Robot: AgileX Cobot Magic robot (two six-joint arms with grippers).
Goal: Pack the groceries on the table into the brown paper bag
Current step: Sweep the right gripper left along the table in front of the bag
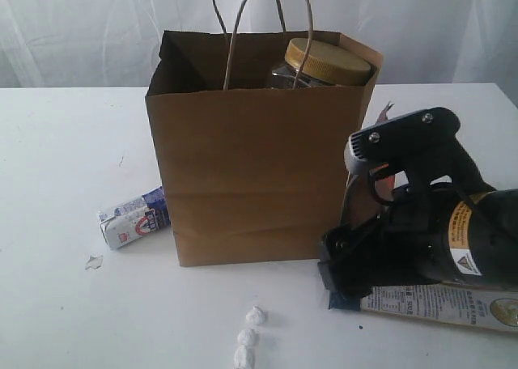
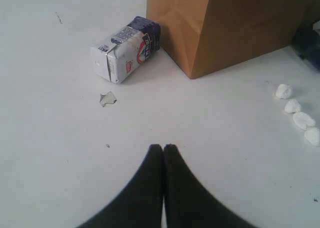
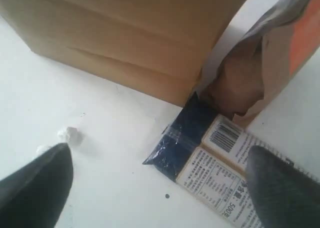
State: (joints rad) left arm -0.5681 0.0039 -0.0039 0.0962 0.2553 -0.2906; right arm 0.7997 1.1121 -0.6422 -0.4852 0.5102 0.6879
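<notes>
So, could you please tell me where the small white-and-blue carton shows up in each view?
Exterior view: the small white-blue carton lies on its side, left of the tall brown paper bag, at its base.
Left wrist view: the carton lies beside the bag's near corner.
Right wrist view: not in it.
Shared landmark: the bag.

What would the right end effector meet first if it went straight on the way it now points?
Probably the long white-blue packet lying ahead of it, beside the brown paper bag; depth is unclear.
</notes>
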